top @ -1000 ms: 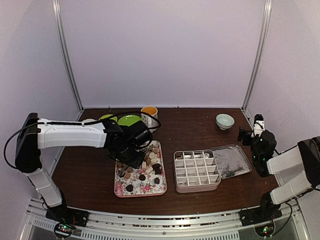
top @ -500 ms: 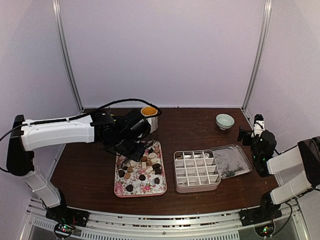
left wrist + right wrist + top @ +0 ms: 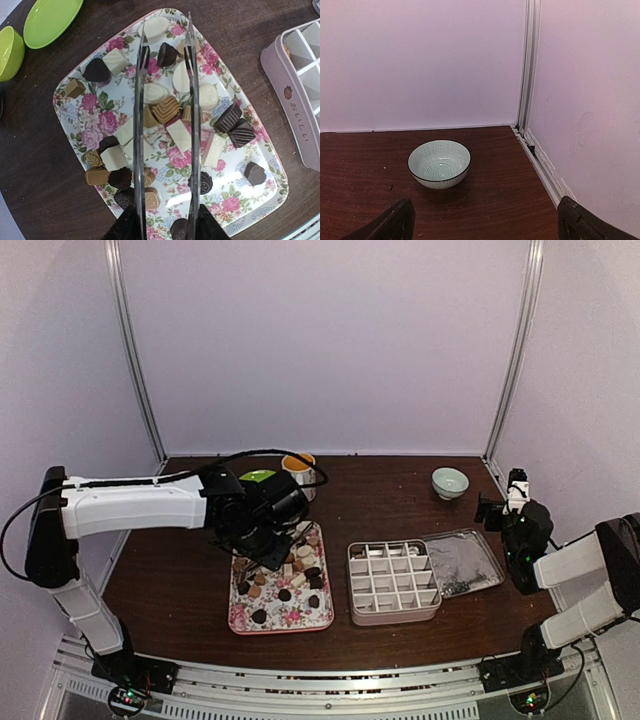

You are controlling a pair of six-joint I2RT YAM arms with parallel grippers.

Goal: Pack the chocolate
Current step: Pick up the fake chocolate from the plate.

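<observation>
The left hand point(image 3: 165, 227) is over the flowered tray point(image 3: 67, 112), clamped on the tongs point(image 3: 192, 100), whose tips stand apart above the chocolate point(image 3: 167, 107) heaped there. Best to lower straight and pinch one piece only. The right hand point(image 3: 485, 212) gapes wide, empty.

Left arm point(image 3: 140, 505) moved twice. A second ago its wrist sat low over the floral tray point(image 3: 300, 624). Half a second ago it had lifted higher, still over the tray. Now the left gripper point(image 3: 262, 540) is lower again over the tray's far-left part, and its hold on the metal tongs point(image 3: 139, 125) has eased slightly wider. The green plate point(image 3: 258, 476), clear at first and then covered, now shows as a sliver. The green cup seen earlier is hidden behind the arm.
</observation>
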